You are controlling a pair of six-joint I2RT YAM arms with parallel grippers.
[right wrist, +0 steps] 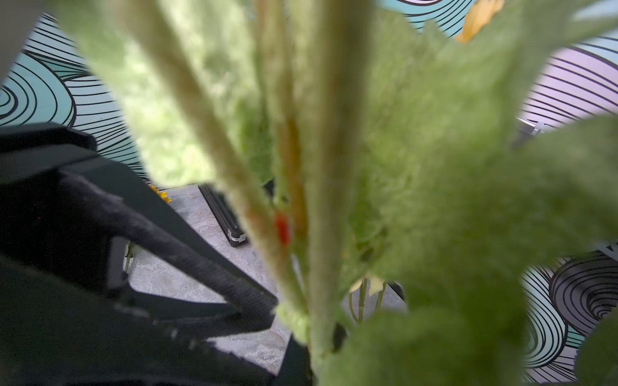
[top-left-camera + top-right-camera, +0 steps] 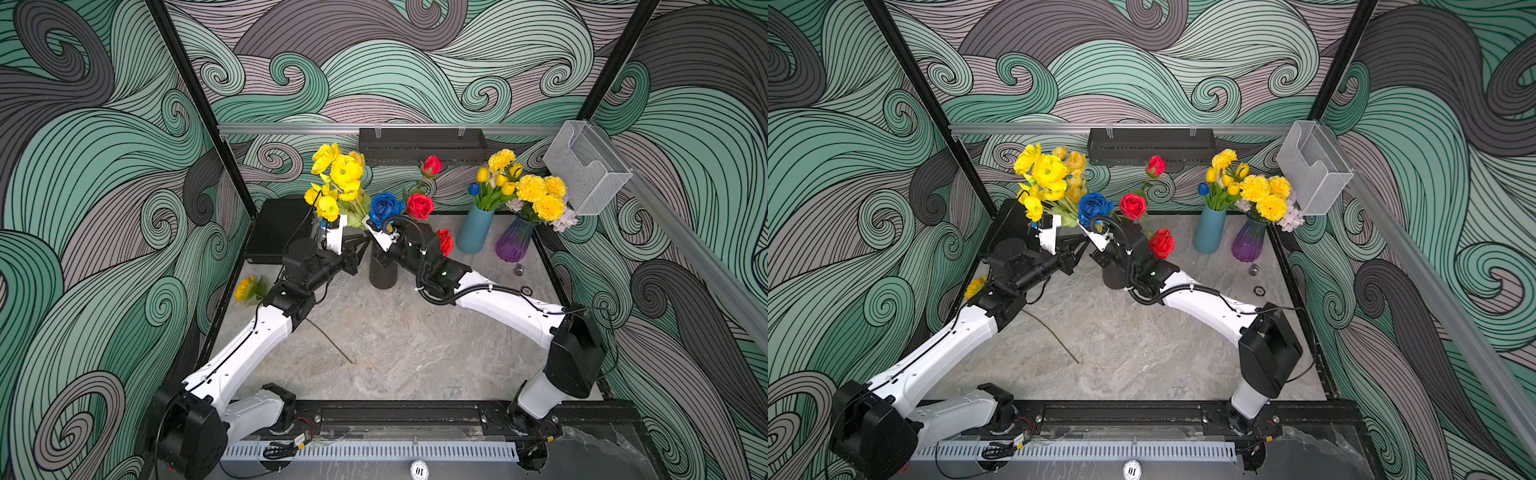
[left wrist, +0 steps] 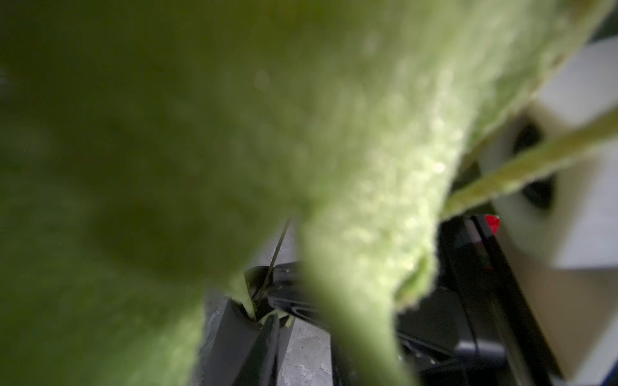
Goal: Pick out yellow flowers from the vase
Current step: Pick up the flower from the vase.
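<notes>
Your left hand (image 2: 365, 244) reaches its black, wedge-shaped fingers to the mouth of the matte black, cylindrical vase (image 2: 382, 276). The tips are drawn almost together against fuzzy, pale green stems; whether they pinch a stem, you cannot tell. The yellow flowers (image 2: 343, 174), with ruffled papery heads, fan out above and beyond that hand, and their flocked stems run down past its fingertips into the vase. Your right hand (image 2: 381, 261) sits at the vase's other side, facing the left hand. It is clenched, but felt-like leaves hide what it grips. A blue rose (image 2: 385, 206) and layered red roses (image 2: 419, 205) rise over the right hand. Behind your left hand, beside its forearm, a loose flower (image 2: 245, 289), yellow with a thin brown stem, lies flat on the marbled tabletop (image 2: 415, 353).
</notes>
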